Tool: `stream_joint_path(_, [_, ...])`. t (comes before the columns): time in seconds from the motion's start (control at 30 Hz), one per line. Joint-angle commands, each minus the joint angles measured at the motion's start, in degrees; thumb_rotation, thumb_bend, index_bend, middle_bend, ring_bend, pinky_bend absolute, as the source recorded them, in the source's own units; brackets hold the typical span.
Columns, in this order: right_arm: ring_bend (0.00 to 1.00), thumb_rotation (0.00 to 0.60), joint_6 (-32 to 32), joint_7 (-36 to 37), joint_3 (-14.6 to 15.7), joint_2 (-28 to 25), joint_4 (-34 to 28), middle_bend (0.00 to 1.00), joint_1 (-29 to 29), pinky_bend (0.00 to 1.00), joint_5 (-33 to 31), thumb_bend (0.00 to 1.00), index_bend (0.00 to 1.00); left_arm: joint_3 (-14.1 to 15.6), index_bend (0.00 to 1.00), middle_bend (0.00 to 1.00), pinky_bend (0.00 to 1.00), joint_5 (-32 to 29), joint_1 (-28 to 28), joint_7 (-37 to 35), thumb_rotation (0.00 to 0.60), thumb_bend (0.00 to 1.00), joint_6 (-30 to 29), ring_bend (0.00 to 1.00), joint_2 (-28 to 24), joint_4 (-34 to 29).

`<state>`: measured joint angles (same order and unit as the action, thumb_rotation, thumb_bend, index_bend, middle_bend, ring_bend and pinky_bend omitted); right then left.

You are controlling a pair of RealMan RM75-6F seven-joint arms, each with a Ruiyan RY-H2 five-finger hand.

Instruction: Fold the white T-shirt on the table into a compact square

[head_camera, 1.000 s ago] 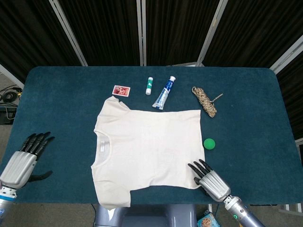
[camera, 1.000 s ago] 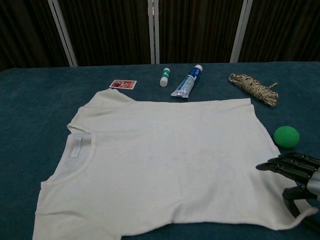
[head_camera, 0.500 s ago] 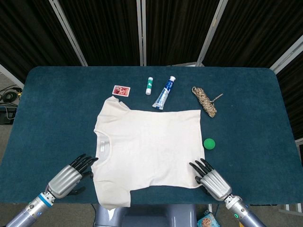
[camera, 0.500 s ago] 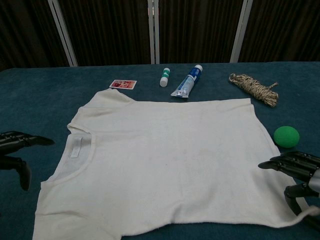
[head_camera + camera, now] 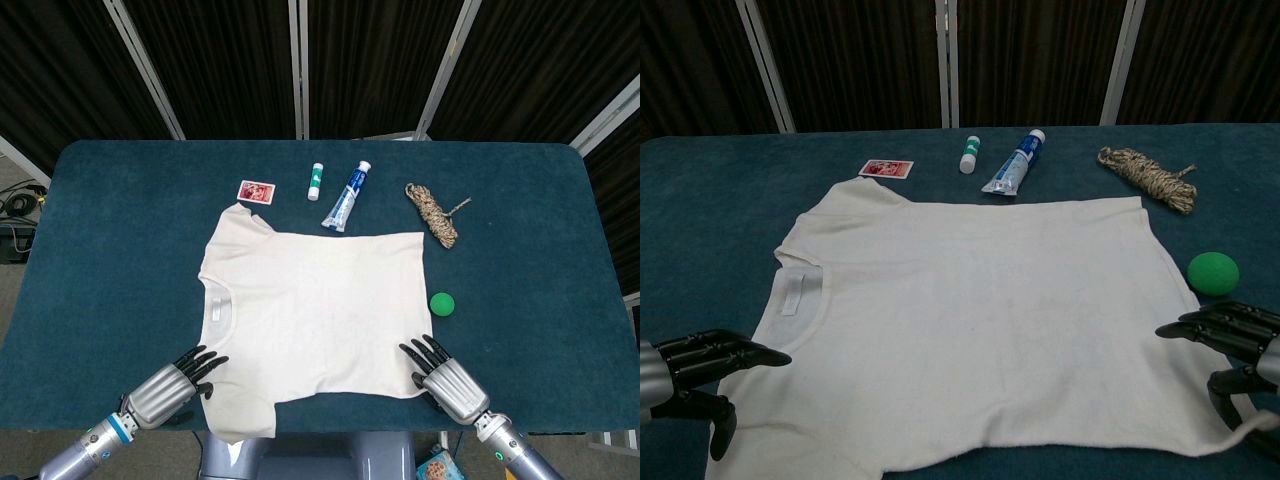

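White T-shirt (image 5: 312, 305) spread flat on the blue worktop (image 5: 120, 220).
Left hand (image 5: 172, 387) and right hand (image 5: 446, 381) are placed at its near corners, fingers apart, nothing gripped.

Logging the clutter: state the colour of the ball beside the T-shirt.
Bright green; the ball shows best in the chest view.

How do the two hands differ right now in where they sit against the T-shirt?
The left hand sits at the T-shirt's near sleeve, beside the collar end, while the right hand sits at the near hem corner. In the chest view the left hand's fingertips reach over the sleeve edge; the right hand's fingertips reach in past the hem edge. Both are low at the near edge, fingers extended, holding nothing.
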<state>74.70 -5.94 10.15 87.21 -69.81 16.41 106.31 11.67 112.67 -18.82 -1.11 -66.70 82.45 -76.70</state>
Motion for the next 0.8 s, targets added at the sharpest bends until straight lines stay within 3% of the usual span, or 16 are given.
stream_joint_path(0.03, [0.00,0.600,0.0,0.1,0.0,0.0,0.1,0.07,0.1,0.00,-0.1,0.44,0.69,0.4,0.47,0.00,0.00,0.2,-0.2,-0.7,0.600,0.29,-0.7,0.00,1.7,1.7])
stream_joint_path(0.8, [0.00,0.600,0.6,-0.3,0.0,0.0,0.6,0.07,0.2,0.00,-0.4,0.44,0.69,1.7,0.50,0.00,0.00,-1.0,-1.7,-0.1,0.600,0.29,-1.8,0.00,5.5,6.6])
